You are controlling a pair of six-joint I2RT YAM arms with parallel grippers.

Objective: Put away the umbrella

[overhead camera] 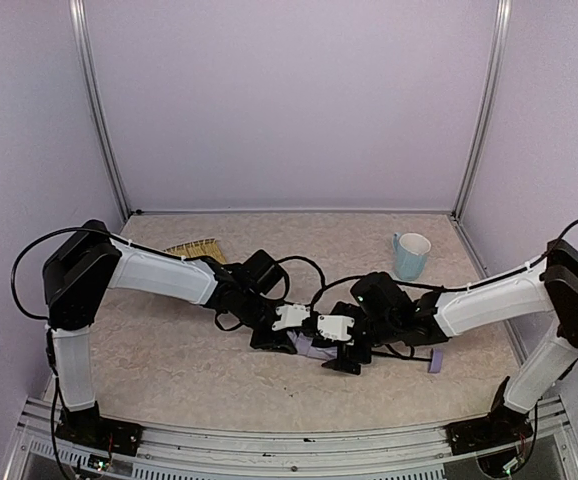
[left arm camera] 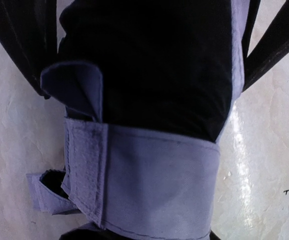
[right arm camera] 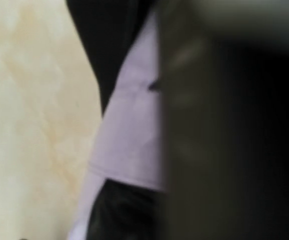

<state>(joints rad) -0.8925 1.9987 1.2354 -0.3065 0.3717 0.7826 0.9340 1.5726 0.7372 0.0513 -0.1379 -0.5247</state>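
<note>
Strap binds the folded umbrella lying mid-desk, left claw seemingly clamped on it to keep the bundle tight; right claw is apart, though how wide, I cannot tell.

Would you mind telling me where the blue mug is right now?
In the top view, the mug stands at the right rear of the table, just beyond the right arm and opposite the straw tray at the left rear.

Look, left arm and right arm stretched inward; left end effector clamped the umbrella, right end effector just beside it, jaws open, how wide unreadable.
</note>
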